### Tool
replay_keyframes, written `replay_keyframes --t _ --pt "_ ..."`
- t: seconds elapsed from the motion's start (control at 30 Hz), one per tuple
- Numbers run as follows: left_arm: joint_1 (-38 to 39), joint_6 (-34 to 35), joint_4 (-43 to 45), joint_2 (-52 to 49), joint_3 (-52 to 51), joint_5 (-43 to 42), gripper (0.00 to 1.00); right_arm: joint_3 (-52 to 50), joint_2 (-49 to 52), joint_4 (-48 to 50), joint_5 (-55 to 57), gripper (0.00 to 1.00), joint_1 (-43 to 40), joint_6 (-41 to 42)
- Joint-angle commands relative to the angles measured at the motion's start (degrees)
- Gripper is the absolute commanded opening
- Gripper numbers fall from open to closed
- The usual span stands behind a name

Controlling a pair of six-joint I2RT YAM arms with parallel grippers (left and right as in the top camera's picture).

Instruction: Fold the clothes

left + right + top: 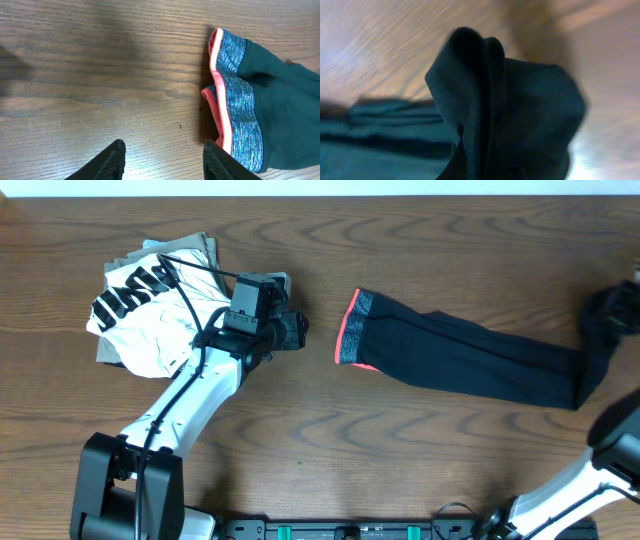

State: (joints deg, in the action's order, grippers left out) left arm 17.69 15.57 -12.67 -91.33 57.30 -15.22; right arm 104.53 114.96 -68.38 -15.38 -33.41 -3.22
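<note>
The clothes, long black pants (470,355), lie stretched across the right half of the table, with the grey waistband (358,328) edged in coral-red at their left end. My left gripper (292,330) hovers just left of that waistband, open and empty. In the left wrist view its fingers (114,159) frame bare wood, and the waistband (239,100) lies just beyond the right fingertip. My right gripper (612,312) is at the far right, shut on the bunched leg end of the pants (495,100), which is lifted off the table. The dark cloth hides the right fingers.
A white shirt with black lettering (148,308) lies on a khaki folded garment (198,248) at the back left, behind the left arm. The table's far edge (320,196) runs along the top. The right arm (600,470) reaches in from the lower right corner.
</note>
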Motion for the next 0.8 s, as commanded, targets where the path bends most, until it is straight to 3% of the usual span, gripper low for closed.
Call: replay_keyframes --t 0.0,0.33,0.77 --pt "-0.26 -0.94 -0.17 0.74 0.35 -0.15 0.51 0.83 -0.59 -2.19 2.84 0.01 6.29 -0.94" --pt "-0.26 -0.94 -0.17 0.74 0.35 -0.15 0.51 0.68 -0.57 -10.12 8.13 0.01 19.93 -0.7" --pt "-0.26 -0.94 -0.61 0.74 0.35 -0.15 0.51 -3.76 -0.57 -13.05 9.4 0.01 29.22 -0.7"
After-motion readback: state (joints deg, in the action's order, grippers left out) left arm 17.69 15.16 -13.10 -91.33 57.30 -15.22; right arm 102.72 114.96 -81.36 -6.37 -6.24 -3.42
